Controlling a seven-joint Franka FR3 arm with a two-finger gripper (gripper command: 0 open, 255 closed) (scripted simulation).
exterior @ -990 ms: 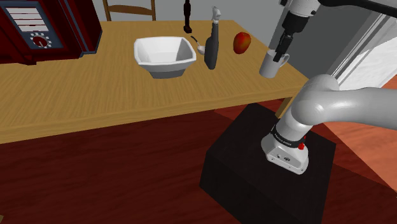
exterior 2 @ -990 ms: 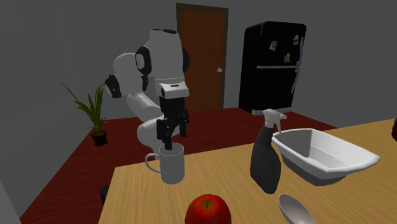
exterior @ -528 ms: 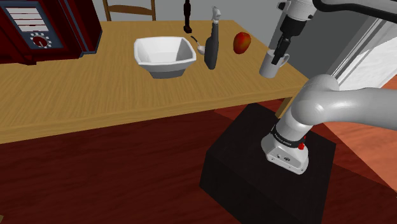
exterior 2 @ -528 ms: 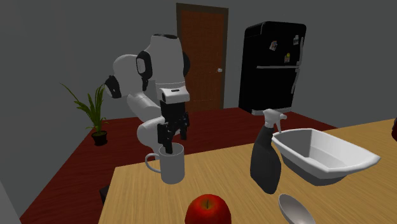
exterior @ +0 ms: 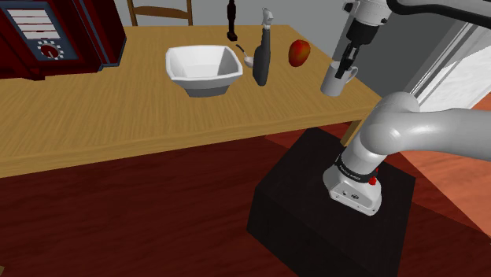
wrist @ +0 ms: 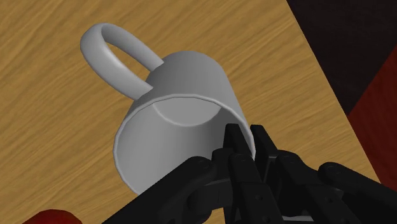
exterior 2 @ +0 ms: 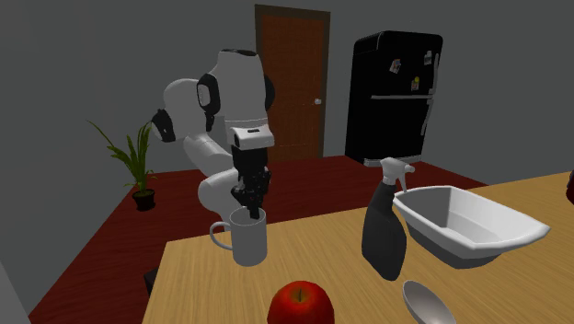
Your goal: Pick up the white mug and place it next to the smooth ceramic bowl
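Mug (exterior: 334,81) upright on table (exterior: 118,110) corner near stand, well apart from bowl (exterior: 203,69). Tool (exterior: 341,69) clenched on mug wall, one finger inside rim, one outside. Step: grasp made, lift not yet begun. Next: raise straight, clear bottle (exterior: 261,59), set down beside bowl
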